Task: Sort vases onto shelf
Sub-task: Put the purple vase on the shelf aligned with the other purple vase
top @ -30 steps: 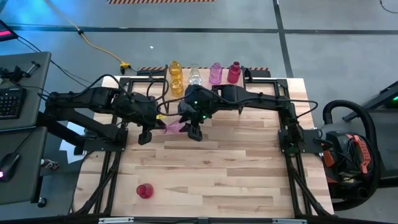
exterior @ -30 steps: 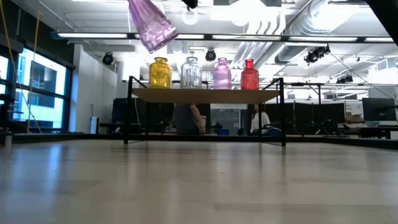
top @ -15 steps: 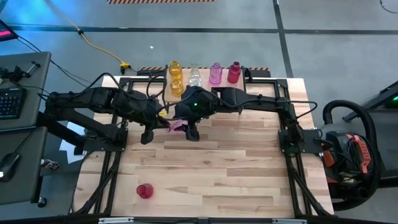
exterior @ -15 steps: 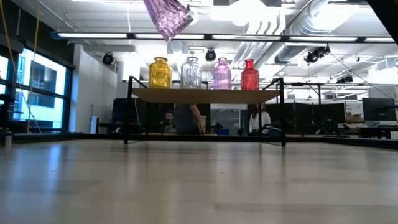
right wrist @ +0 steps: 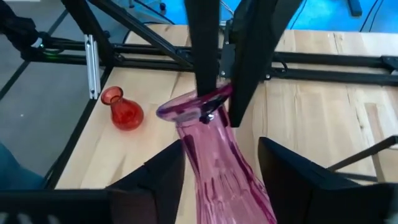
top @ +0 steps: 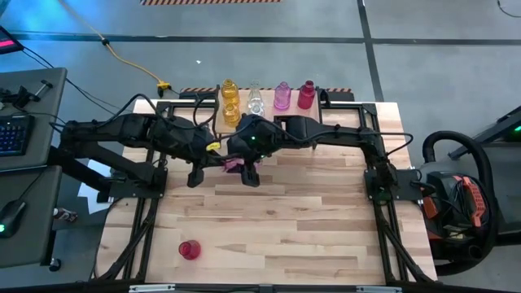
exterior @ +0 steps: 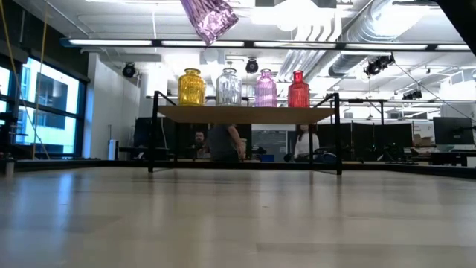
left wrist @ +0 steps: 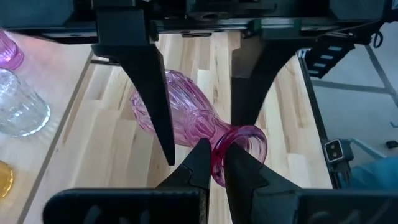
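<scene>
no legible text, labels (none anywhere)

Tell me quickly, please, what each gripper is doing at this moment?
Left gripper: shut on the rim of the pink vase, held in the air.
Right gripper: open, its fingers either side of the same vase's body.

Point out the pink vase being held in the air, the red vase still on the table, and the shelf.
pink vase (left wrist: 180, 115), left wrist view, on its ribbed body.
red vase (right wrist: 125, 112), right wrist view, on its round body.
shelf (exterior: 245, 114), low view, on the board's front edge.
</scene>
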`<state>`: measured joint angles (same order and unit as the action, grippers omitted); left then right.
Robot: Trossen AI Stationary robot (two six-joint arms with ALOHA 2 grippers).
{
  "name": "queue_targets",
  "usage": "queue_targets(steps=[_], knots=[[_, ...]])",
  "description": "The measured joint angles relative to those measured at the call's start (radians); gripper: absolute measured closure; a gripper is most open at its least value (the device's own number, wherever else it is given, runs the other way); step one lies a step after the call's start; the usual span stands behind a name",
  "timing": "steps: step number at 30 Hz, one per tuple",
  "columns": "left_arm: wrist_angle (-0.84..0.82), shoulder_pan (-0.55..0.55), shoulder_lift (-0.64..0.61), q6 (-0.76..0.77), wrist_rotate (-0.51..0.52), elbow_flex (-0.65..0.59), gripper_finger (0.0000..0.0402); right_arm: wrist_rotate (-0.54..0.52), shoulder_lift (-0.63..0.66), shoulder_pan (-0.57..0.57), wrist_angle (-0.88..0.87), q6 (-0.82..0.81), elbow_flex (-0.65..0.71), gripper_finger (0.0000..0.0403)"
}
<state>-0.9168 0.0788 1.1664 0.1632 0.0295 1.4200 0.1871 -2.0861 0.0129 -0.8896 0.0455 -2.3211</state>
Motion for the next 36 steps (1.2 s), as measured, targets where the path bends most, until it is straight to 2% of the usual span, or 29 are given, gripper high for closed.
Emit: queue_targets(steps=[9, 21, 28, 36], knots=[[0.003, 0.0, 0.019, -0.008, -0.011, -0.001, 0.0387, 0.048, 0.0, 0.0, -0.011, -0.007, 0.0, 0.0324], [0.004, -0.001, 0.021, 0.006, 0.009, -0.001, 0.0342, 0.039, 0.001, 0.003, -0.023, -0.098, 0.001, 0.033], [0.003, -0.001, 0.021, -0.002, 0.005, -0.001, 0.0327, 0.02, 0.001, 0.007, -0.018, -0.098, 0.001, 0.0331], [-0.018, -0.001, 0.008, -0.009, 0.025, 0.065, 0.0313, -0.085, 0.009, 0.023, -0.088, -0.121, -0.033, 0.0331]])
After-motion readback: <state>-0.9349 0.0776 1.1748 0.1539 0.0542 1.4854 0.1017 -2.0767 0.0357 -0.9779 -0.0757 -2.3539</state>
